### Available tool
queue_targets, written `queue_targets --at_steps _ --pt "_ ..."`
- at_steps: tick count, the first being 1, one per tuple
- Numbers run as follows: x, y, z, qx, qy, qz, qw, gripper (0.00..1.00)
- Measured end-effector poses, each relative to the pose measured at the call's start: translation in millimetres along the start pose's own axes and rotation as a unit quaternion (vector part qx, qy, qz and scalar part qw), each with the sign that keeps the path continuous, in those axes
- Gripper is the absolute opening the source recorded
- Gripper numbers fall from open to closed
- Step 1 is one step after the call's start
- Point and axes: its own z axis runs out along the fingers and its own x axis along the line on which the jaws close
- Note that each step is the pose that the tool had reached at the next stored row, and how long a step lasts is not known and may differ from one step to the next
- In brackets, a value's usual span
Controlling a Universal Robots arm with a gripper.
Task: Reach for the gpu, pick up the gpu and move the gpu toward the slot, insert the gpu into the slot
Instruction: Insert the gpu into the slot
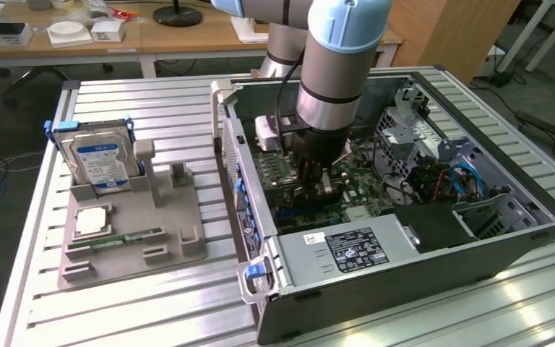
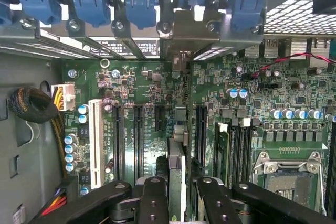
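Observation:
My gripper (image 2: 177, 188) is shut on the gpu (image 2: 177, 140), a thin dark card seen edge-on between the two black fingers (image 2: 153, 195). The card stands upright over the green motherboard (image 2: 142, 85), and its silver end bracket (image 2: 181, 30) reaches the case's rear wall. The slot under the card's edge is hidden by the card, so I cannot tell whether the card is seated. Parallel black slots (image 2: 137, 140) lie on either side of it. In the exterior view the gripper (image 1: 316, 184) is down inside the open computer case (image 1: 403, 289), above the motherboard (image 1: 302, 210).
A silver processor socket (image 2: 286, 174), a white slot (image 2: 95, 140) and a cable bundle (image 2: 31, 106) flank the card. Blue latches (image 2: 94, 6) line the rear wall. Outside the case, a grey fixture (image 1: 133, 238) holds a hard drive (image 1: 102, 163) and a memory stick (image 1: 123, 237).

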Motion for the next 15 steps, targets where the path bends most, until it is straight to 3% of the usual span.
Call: queue_targets --at_steps 15 --pt "0.2 0.2 4.1 -0.0002 -0.0014 0.000 1.0000 0.26"
